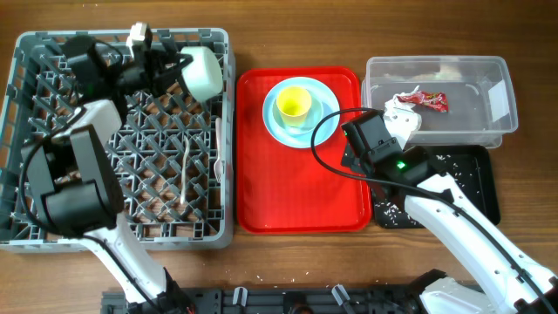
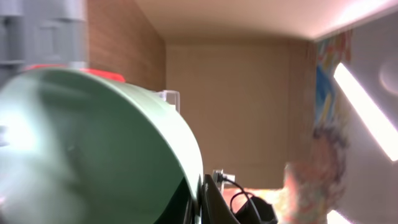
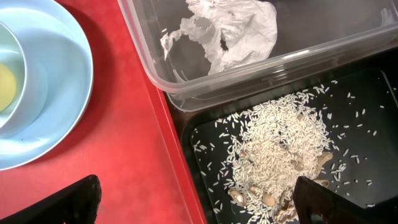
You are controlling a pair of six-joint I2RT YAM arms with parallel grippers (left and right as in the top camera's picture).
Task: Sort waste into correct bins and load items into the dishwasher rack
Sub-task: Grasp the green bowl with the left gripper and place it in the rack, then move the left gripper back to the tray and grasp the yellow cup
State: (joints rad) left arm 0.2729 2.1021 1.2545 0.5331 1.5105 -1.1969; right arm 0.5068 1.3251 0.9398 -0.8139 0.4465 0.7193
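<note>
Left fingers (image 1: pixel 177 73) are clamping the pale green bowl (image 1: pixel 202 71) at its rim, holding it on edge over the far right corner of the rack (image 1: pixel 131 237). You're probably setting it down next: pegs are lying straight below, so you're lowering, not reaching sideways. Right fingers (image 1: pixel 380 152) are gaping wide, empty, over the seam between clear tub (image 1: pixel 488 65) and black tray (image 1: pixel 475 183). Paper wad (image 3: pixel 230 31) is sitting in the tub, rice (image 3: pixel 273 137) in the tray. Plate (image 1: pixel 324 92) with yellow cup (image 1: pixel 294 103) is sitting on the red tray (image 1: pixel 296 192), just left of the right fingers, so that arm is nearer.
</note>
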